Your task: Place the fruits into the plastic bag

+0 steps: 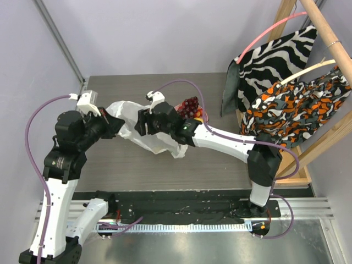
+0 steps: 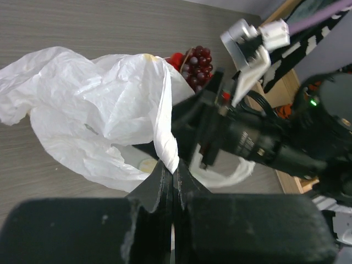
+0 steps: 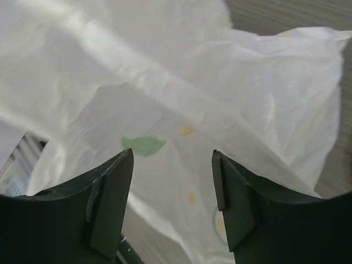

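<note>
**Top view.** One bag point(image 1: 132, 127) hangs crumpled from the left arm above the desk point(image 1: 137, 165), between the two arms. The left arm point(image 1: 82, 132) reaches its near-left edge and the right arm point(image 1: 220, 137) leans over its middle. One bunch of grapes point(image 1: 190, 104) sits just beyond the bag, outside it, with small red and orange fruits point(image 1: 198, 115) touching the bunch; they are too small to count. Two cloths point(image 1: 272, 52) hang on a rack at the right, apart from the work.

**Left wrist view.** The left fingers point(image 2: 158, 190) are pressed together, pinching a raised fold of the bag's rim. This probably lifts the mouth so that it gapes toward the fruit. A pale yellow patch shows through the film below the fold; whether it is fruit or print cannot be told.

**Right wrist view.** The right fingers point(image 3: 110, 204) are spread with nothing between them and hover over the bag's film, seemingly poised either to take the opposite rim or to fetch fruit. One green leaf-shaped mark and a few yellow spots show on or through the plastic.
</note>
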### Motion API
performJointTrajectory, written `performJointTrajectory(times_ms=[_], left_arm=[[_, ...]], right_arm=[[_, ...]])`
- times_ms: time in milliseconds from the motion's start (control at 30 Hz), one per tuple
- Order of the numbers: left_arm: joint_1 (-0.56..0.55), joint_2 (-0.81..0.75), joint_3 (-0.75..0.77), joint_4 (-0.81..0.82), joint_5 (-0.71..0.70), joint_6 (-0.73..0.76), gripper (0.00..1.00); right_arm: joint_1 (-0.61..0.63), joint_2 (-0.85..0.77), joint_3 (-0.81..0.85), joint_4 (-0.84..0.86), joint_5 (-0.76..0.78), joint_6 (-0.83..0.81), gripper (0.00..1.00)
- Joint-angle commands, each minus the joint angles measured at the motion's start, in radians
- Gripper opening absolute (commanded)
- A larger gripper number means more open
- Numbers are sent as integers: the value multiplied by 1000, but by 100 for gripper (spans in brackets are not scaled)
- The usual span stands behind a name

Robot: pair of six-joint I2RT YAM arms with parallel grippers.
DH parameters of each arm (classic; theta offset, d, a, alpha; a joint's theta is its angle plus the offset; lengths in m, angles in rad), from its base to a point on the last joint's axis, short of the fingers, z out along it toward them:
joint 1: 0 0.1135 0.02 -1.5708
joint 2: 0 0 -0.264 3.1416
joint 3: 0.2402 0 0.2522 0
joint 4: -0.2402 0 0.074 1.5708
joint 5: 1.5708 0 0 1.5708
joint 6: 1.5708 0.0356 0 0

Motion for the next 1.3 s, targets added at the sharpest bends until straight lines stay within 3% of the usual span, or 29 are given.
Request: performJointTrajectory(times_ms=[0,200,333,533,667,867,1000,1100,1267], left_arm=[[4,-4,51,39,124,7,0],[4,10,65,61,309,-33,0],[4,15,68,86,324,-45,0],[17,51,33,74,115,-10,0],[17,55,-1,72,-128,33,0],[17,42,-27,80,-297,88,0],[18,33,-59,120,-311,95,0],[17,13,-107,175,-316,102,0],[18,-7,-170,220,-324,122,0]], right_arm=[[-58,49,96,39,190,-45,68],[-157,131,156,70,140,-36,80],[-181,142,170,71,33,-62,88],[-181,78,118,99,-130,-99,90],[-181,-8,56,133,-283,-102,90],[-181,-126,-36,186,-524,-82,90],[-181,-196,-85,182,-505,-85,90],[-187,-227,-74,116,-397,-104,90],[-306,-208,-43,-28,-242,-56,88]])
